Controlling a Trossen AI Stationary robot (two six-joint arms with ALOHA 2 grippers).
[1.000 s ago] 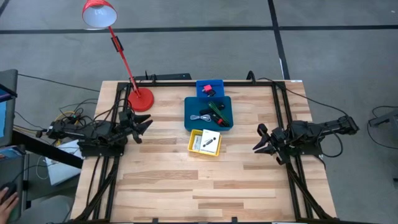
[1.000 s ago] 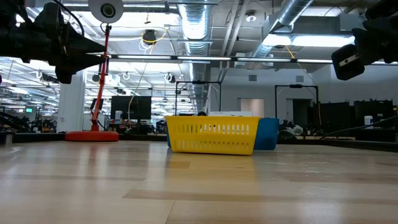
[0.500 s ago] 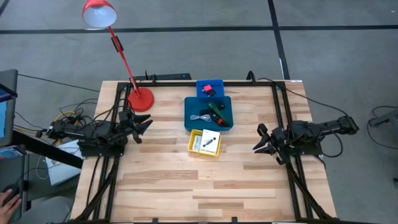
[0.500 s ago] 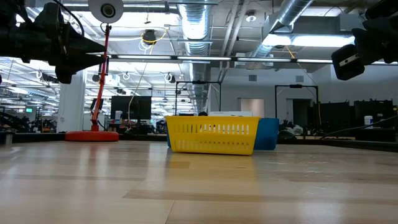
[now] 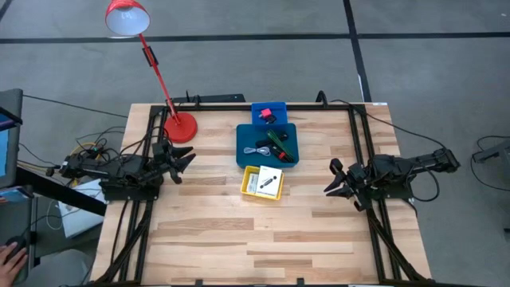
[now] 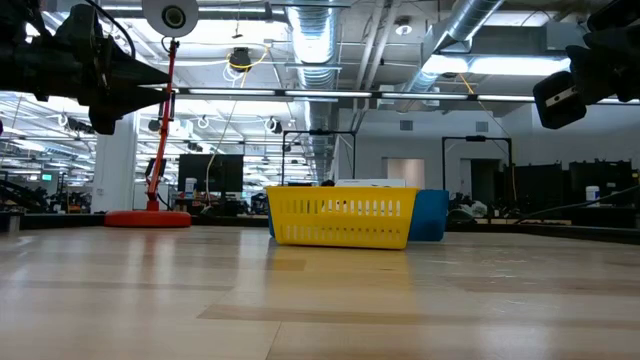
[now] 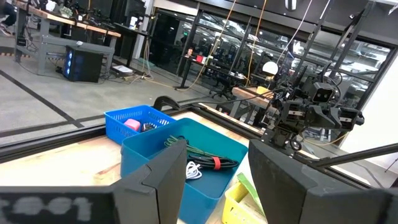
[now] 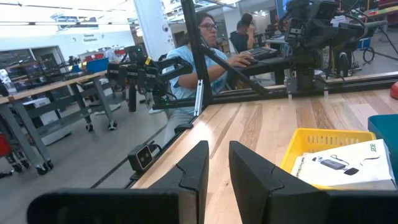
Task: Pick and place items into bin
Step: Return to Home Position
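Showing cables [image 5: 276, 143] in blue bin [image 5: 249, 135], high view | unseen in low view

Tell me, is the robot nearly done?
Nearly done, it seems. Cables lie in the large blue bin, cards in the yellow basket, a pink-red piece in the small blue basket. Left gripper and right gripper hang empty at either side, fingers open. No loose item shows on the table.

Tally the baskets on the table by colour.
Blue: 2, the small blue basket and the large blue basket
Yellow: 1, the yellow basket
Total: 3
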